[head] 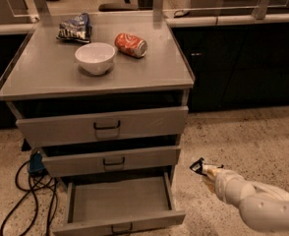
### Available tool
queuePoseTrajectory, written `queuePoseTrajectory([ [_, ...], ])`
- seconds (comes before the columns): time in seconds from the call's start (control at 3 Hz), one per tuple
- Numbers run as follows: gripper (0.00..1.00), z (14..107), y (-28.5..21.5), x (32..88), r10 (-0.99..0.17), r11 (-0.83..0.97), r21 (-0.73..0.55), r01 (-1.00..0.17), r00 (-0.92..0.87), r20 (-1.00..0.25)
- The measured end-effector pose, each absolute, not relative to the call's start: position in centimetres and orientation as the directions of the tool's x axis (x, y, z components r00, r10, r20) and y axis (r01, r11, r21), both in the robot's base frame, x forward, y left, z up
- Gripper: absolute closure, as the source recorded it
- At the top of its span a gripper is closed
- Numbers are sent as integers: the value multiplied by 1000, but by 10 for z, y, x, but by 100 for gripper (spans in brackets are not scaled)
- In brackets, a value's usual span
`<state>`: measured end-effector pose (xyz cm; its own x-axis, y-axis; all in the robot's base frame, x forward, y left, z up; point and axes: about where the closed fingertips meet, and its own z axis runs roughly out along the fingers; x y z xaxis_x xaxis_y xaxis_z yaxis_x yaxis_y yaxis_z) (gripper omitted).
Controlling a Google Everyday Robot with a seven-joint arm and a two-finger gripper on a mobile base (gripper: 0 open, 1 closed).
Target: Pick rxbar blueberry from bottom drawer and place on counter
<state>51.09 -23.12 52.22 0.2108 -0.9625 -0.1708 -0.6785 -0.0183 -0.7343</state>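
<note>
The gripper (198,166) hangs under the table's (51,73) right edge, beside the open bottom drawer (120,198); open or shut, I cannot tell; I see no bar; next it likely must rise to the table.

One high camera faces the counter (51,77) and bottom drawer (117,198) from in front (hand (197,166) at lower right).

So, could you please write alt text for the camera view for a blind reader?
The robot's gripper hangs right of the open bottom drawer, apart from it. On the counter sit a white bowl, a red soda can and a dark-blue snack bag.
</note>
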Motion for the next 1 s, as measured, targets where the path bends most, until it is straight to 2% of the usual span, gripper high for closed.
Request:
queuePoseTrajectory([
  [0.67,100,544,-234,494,-967,-51,-758,-650,223,-126],
  [1.0,100,566,-208,497,-949,-102,-776,-623,296,-112],
])
